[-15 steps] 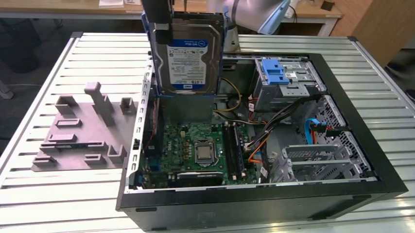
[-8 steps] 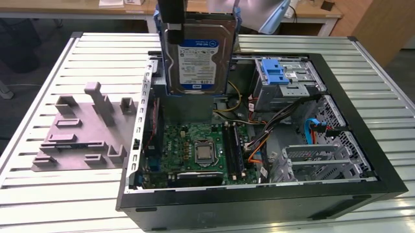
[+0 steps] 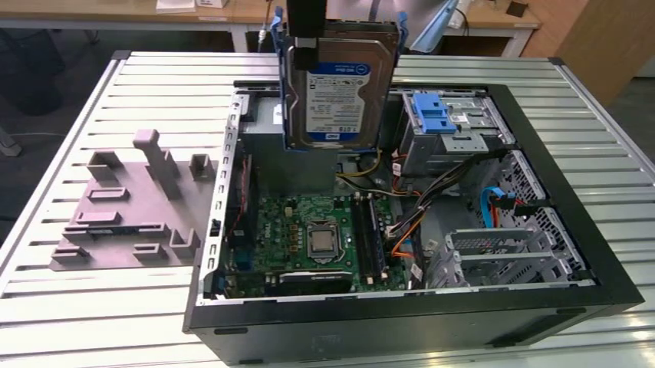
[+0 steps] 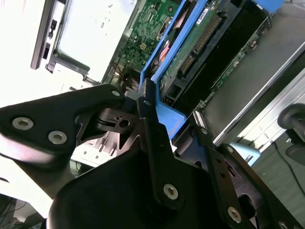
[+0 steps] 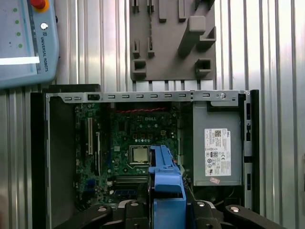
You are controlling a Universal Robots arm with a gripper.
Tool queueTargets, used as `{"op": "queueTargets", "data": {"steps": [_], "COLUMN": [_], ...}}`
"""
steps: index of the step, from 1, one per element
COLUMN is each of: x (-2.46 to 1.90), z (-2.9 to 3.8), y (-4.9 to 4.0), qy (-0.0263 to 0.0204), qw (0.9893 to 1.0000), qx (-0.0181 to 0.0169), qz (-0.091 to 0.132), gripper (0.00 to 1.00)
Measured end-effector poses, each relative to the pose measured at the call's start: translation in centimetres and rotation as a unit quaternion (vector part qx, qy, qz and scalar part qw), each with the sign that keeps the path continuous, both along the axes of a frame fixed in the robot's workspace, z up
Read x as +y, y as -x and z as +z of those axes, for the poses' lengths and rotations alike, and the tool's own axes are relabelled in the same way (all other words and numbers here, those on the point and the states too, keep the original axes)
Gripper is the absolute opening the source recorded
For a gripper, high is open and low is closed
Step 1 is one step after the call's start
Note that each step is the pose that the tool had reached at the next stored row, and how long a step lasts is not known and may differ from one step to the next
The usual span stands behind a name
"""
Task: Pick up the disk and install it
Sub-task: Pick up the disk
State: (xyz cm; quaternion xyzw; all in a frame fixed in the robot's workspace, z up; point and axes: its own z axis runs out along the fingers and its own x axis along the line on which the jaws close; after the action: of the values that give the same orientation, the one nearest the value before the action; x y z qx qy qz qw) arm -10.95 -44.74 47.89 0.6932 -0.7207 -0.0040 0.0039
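Hanging upright with its long axis vertical, the disk [image 3: 338,92] is clamped at its blue carrier frame [image 4: 167,114] by the closed fingers [image 4: 153,138] directly above it, held over the open computer case [image 3: 409,318], near the drive cage [image 3: 450,123].

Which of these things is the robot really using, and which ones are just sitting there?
For the job:
silver-grey rectangular hard disk in a blue plastic frame, held upright;
black gripper, shut on that frame;
open black computer case, below the disk.

Just lying about:
grey plastic fixture plate, beside the case;
grey control pendant with a red button.
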Motion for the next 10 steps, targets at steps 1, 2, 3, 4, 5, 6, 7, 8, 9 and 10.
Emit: {"op": "queueTargets", "data": {"steps": [1,2,3,4,5,6,7,8,9,10], "x": [0.0,0.0,0.0,0.0,0.0,0.0,0.0,0.0,0.0,0.0], "z": [0.0,0.0,0.0,0.0,0.0,0.0,0.0,0.0,0.0,0.0], "y": [-0.33,-0.58,-0.81,-0.87,-0.86,-0.86,-0.87,-0.87,-0.88,-0.92], "qy": [0.0001,0.0,0.0,0.0,0.0,0.0001,0.0001,0.0001,0.0001,-0.0004], "qw": [1.0,1.0,1.0,1.0,1.0,1.0,1.0,1.0,1.0,1.0], "qx": [0.0,0.0,0.0,0.0,0.0,0.0,0.0,0.0,0.0,0.0], "qz": [0.0,0.0,0.0,0.0,0.0,0.0,0.0,0.0,0.0,0.0], "gripper": [0.36,0.36,0.36,0.36,0.36,0.36,0.36,0.36,0.36,0.36]}}
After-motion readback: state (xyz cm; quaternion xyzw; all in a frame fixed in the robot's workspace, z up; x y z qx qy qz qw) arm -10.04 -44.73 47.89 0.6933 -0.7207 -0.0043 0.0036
